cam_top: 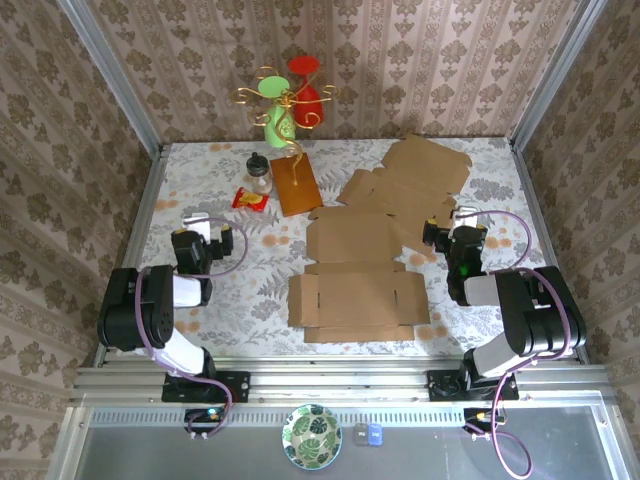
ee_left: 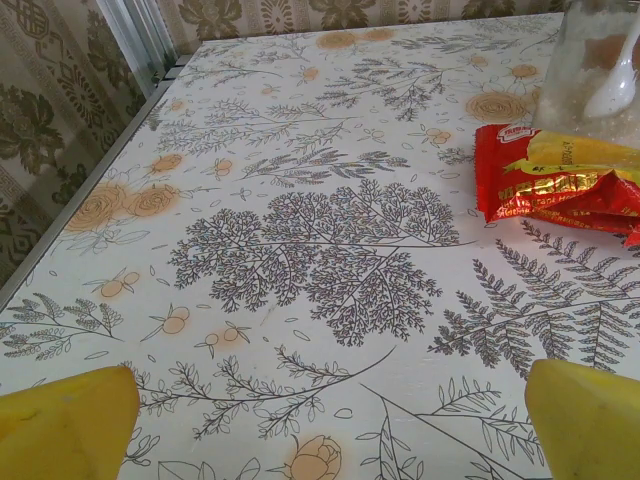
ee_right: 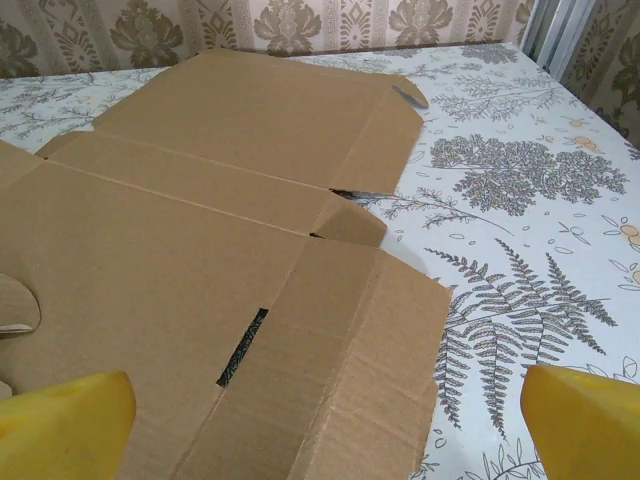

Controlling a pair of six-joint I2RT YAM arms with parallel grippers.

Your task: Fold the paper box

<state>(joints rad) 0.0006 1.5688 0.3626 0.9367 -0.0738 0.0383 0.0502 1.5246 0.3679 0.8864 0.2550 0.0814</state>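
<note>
I see flat, creased brown cardboard: one near blank [cam_top: 355,290], far pile [cam_top: 415,180]; floral table [cam_top: 200,180]; left gripper [ee_left: 325,425], right gripper [ee_right: 325,425] spread wide.

The paper box [cam_top: 358,300] is matt brown cardboard, smooth and creased. The table cover [ee_left: 300,150] is a smooth printed sheet with a faint sheen. The packet [ee_left: 560,190], at 10 o'clock from the box, is glossy, crinkled red foil.

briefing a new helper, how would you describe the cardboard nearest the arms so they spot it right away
On the leaf-print table, look near the front edge, midway between the left arm and the right arm. The flat cardboard blank lies there, cross-shaped and squared to that edge. The other cardboard sheet sits farther back on the right, skewed at an angle.
</note>
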